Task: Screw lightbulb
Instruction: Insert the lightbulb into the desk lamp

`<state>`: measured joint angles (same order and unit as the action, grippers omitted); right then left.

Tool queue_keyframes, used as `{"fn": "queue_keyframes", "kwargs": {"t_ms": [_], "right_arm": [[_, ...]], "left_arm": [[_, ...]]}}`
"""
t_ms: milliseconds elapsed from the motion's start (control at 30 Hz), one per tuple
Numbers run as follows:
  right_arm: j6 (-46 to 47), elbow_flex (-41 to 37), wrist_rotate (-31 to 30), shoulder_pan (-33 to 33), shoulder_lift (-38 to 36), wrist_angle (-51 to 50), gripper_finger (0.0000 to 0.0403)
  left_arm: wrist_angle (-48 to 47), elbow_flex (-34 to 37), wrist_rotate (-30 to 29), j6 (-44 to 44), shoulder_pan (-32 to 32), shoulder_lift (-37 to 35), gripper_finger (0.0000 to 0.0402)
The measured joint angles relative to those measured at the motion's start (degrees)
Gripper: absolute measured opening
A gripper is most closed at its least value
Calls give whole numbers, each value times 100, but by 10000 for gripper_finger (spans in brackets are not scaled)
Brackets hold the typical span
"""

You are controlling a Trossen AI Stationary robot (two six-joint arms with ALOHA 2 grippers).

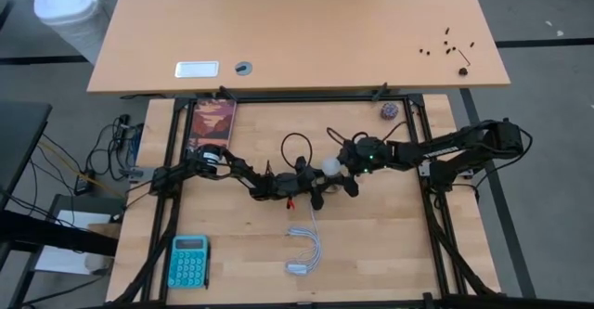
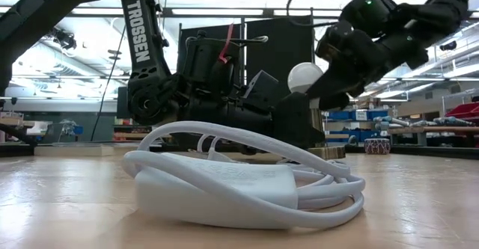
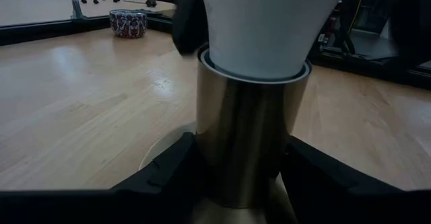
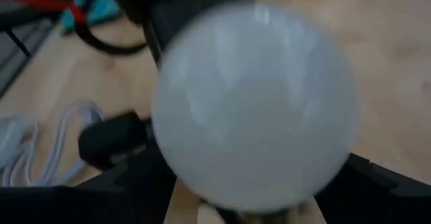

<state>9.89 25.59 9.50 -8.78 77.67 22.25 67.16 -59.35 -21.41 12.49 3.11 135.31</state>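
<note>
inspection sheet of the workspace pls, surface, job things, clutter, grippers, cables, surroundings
surface: light wooden table.
job's things: lightbulb mid-table, seated in a metal socket.
clutter: teal calculator, book, small round container.
grippers: left gripper shut on the socket; right gripper at the bulb, its fingers around the globe, grip unclear.
cables: coiled white cord with adapter at the front.
surroundings: second desk behind, white bin, shelving in the room.

Overhead cam looks straight down on my table [image 1: 371,244], low cam sits at tabletop level facing the room, both my wrist cams are jammed close against the lightbulb [image 4: 256,109].
</note>
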Motion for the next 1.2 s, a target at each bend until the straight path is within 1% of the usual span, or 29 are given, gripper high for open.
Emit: {"fn": "queue_keyframes", "kwargs": {"t_ms": [133, 467, 633, 800, 900, 1000, 1200], "right_arm": [[-173, -143, -64, -35, 0, 650, 307], [-570, -162, -85, -85, 21, 778, 307], [-592, -162, -109, -103, 454, 956, 307], [-516, -164, -71, -102, 930, 1867, 307], [-516, -162, -164, -101, 1101, 2289, 307], [-540, -162, -232, -106, 1137, 2323, 307], [-660, -162, -582, -111, 1137, 2256, 307]], "left_arm": [[1, 0, 0, -1, 0, 0, 198], [17, 0, 2, 0, 0, 0, 198], [13, 0, 2, -9, 0, 0, 198], [8, 0, 4, -2, 0, 0, 198], [21, 0, 2, 30, 0, 0, 198], [17, 0, -2, 44, 0, 0, 198], [15, -4, -143, 74, 0, 0, 198]]}}
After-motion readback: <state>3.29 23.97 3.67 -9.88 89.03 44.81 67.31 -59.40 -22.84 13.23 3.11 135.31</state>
